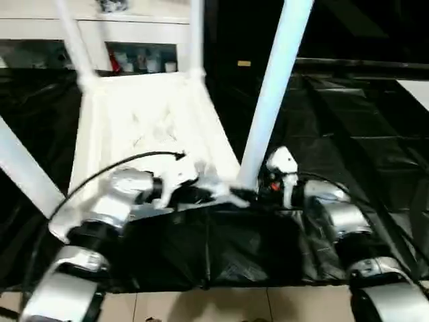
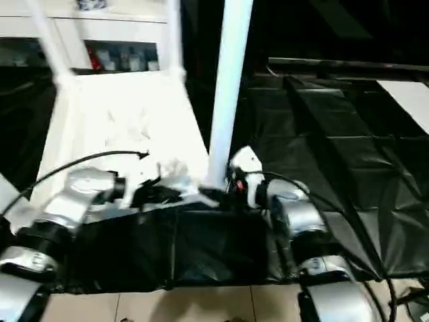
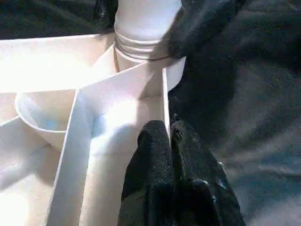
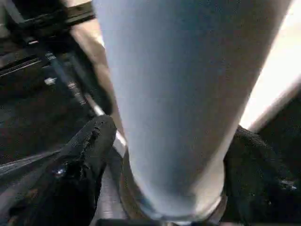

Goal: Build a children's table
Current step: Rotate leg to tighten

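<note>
The tabletop (image 1: 144, 127) is seen lying upside down on black plastic sheeting (image 1: 348, 134) on the floor. It is white, smooth plastic, shaped like a rectangle, with thin ribs crossing its underside and a round socket at each corner. Four long white tube legs are counted, all standing up from the corners: the near right leg (image 1: 271, 94), the near left leg (image 1: 23, 171), the far left leg (image 1: 74, 40) and the far right leg (image 1: 196, 37). Ring grooves are seen at the foot of the near right leg where it goes into its socket.

The left gripper (image 3: 170, 141) is pinched tight shut on the thin side wall of the tabletop, close to that corner. The right gripper (image 4: 171, 155) is spread around the foot of the near right leg, one black finger on each side; touch cannot be told.

A white cabinet (image 1: 134, 33) with glass doors is seen behind.
</note>
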{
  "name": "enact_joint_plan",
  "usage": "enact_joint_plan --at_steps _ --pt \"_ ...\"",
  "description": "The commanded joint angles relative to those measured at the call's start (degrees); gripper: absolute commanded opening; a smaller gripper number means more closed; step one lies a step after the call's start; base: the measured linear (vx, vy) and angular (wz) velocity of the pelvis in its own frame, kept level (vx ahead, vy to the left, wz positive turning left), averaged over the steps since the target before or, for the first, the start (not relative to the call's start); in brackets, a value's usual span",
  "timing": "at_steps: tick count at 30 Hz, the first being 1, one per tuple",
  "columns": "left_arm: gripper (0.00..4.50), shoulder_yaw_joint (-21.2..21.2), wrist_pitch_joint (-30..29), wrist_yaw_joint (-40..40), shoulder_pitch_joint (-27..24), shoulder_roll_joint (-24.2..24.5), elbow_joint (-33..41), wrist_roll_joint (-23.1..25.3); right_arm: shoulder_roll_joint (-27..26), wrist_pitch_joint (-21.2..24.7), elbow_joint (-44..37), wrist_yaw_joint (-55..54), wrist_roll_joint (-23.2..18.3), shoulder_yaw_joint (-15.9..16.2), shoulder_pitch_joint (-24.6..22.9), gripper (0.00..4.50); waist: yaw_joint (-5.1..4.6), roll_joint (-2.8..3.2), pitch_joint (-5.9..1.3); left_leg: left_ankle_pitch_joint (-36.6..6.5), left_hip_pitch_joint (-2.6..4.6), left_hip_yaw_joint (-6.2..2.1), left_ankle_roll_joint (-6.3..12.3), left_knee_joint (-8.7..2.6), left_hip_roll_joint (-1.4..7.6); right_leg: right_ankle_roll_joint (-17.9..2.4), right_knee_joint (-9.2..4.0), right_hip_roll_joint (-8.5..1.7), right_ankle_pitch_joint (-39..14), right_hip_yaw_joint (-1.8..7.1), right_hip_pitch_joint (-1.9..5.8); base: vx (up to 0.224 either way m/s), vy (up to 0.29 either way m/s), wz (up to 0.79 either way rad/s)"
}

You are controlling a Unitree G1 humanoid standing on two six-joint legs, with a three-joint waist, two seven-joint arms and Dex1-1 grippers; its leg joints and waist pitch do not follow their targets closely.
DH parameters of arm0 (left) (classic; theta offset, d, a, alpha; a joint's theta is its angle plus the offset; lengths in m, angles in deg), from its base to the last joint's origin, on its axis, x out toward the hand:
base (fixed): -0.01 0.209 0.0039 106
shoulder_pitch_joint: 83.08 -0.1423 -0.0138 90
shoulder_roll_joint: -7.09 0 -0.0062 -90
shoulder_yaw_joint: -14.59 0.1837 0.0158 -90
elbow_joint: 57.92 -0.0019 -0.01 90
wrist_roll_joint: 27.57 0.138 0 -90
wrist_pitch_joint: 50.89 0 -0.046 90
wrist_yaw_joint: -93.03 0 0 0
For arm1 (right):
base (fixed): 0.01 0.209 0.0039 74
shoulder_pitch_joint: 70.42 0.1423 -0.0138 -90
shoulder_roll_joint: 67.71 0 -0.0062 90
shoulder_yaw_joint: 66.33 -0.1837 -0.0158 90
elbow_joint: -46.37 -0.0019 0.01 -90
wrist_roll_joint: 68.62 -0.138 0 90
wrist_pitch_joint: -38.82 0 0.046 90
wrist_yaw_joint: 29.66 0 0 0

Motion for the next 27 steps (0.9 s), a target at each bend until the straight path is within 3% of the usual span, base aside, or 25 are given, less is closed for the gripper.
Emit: enact_joint_plan --at_steps 1,10,21,24,27 --pt "0.00 2.13 0.83 -1.32 0.82 -1.08 -0.41 -0.24 -1.25 1.18 -0.78 6.62 -0.75 4.38 -0.11 3.35 0.26 0.29 -3.14 -13.00 0.24 0.84 3.65 -3.35 0.63 -14.74 -3.93 -2.11 -9.79 2.20 3.16 0.000 0.000 0.00" --pt "0.00 2.49 2.69 -5.52 2.54 0.61 -3.04 -0.64 0.37 3.63 -0.13 14.96 -0.35 6.91 1.35 2.59 1.14 0.42 -3.34 -11.62 0.17 0.76 2.93 -3.30 0.54 -15.08 -3.45 -2.11 -6.69 2.18 3.36 0.000 0.000 0.00" --pt "0.00 2.67 3.39 -6.34 3.37 1.10 -4.94 -1.07 -0.09 4.73 0.29 17.42 -0.62 7.51 1.71 2.53 1.46 0.36 -3.42 -10.73 0.16 0.75 2.56 -3.24 0.50 -14.91 -3.35 -2.13 -6.28 2.16 3.41 0.000 0.000 0.00" --pt "0.00 2.27 2.84 -5.03 3.52 0.87 -5.36 -1.04 -1.00 4.58 0.28 15.23 -1.32 6.05 1.52 2.53 1.44 0.47 -3.39 -11.22 0.14 0.72 2.43 -3.29 0.53 -14.95 -3.40 -2.17 -6.73 2.14 3.44 0.000 0.000 0.00" --pt "0.00 1.45 0.71 -0.51 3.74 -0.49 -5.85 -0.58 -3.65 3.18 1.90 4.27 -1.12 2.58 1.35 2.53 1.30 0.31 -3.15 -12.62 0.16 0.70 1.62 -3.50 0.54 -14.03 -3.72 -2.23 -10.32 2.14 3.26 0.000 0.000 0.00"
